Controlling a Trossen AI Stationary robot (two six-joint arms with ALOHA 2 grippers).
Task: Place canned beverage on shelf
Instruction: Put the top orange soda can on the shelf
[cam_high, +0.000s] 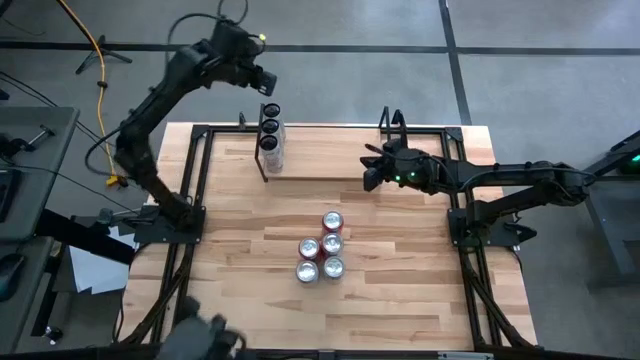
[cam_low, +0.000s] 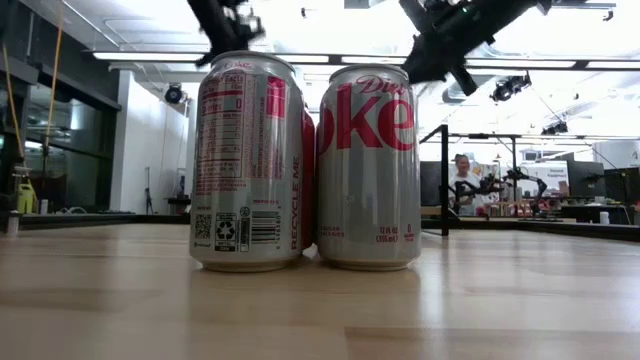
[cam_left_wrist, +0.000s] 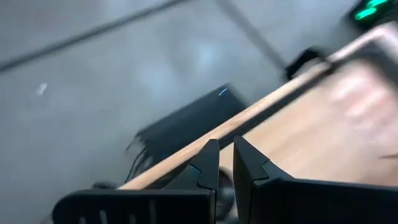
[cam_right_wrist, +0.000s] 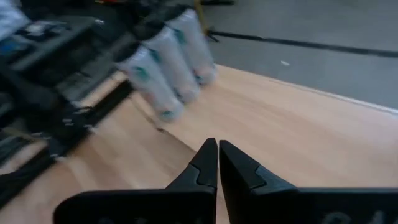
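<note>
Three slim white cans (cam_high: 270, 135) stand upright in a row at the left end of the shelf (cam_high: 330, 165), a pale plank at the table's far side; the right wrist view shows them too (cam_right_wrist: 165, 62). Several silver-and-red cans (cam_high: 321, 257) stand clustered on the table's middle, two of them filling the low view (cam_low: 305, 160). My left gripper (cam_high: 264, 82) hangs shut and empty, high beyond the shelf's left end. My right gripper (cam_high: 371, 177) is shut and empty at the shelf's right part, its fingers (cam_right_wrist: 217, 163) pointing along the plank toward the three cans.
Black frame rails (cam_high: 195, 180) run along the table's left and right sides by the arm bases. The shelf's black uprights (cam_high: 390, 122) stand at its right end. Bare plank lies between the three cans and my right gripper. A person sits far off in the room (cam_low: 462, 180).
</note>
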